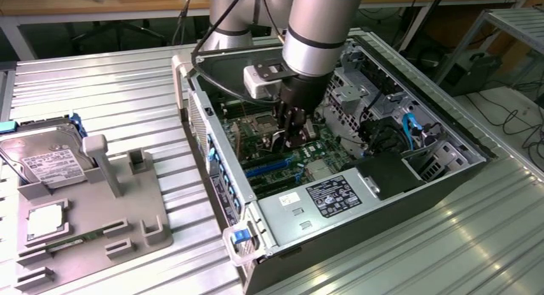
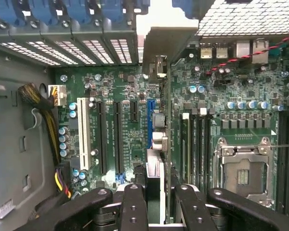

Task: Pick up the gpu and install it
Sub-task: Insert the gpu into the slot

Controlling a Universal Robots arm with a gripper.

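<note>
Item: gpu [image 2: 160, 139], a thin dark card seen edge-on in the wrist view, its silver bracket [image 2: 166, 41] toward the rear slot covers, held upright over the motherboard [image 2: 111, 96] inside the open computer case [image 1: 216, 174]. Holder: the pincer [image 2: 154, 202], jaws narrowed and clamped on the card's upper edge; in the exterior view the pincer [image 1: 290, 137] stood low within the case, beneath the arm's wrist. Position: card edge beside the blue expansion slot [image 2: 150, 122], whether seated or just above it could not be told. Risks, as judged: a card slightly off the slot line would bear on the slot wall or neighbouring capacitors rather than enter; a tilted card would seat at one end only; the bracket could catch on the rear frame; the grip might slip under pressing force. Elsewhere: a hard drive [image 1: 47, 158] and grey parts holder [image 1: 93, 225] lay on the ribbed metal surface [image 1: 111, 91], well apart from the case.
</note>
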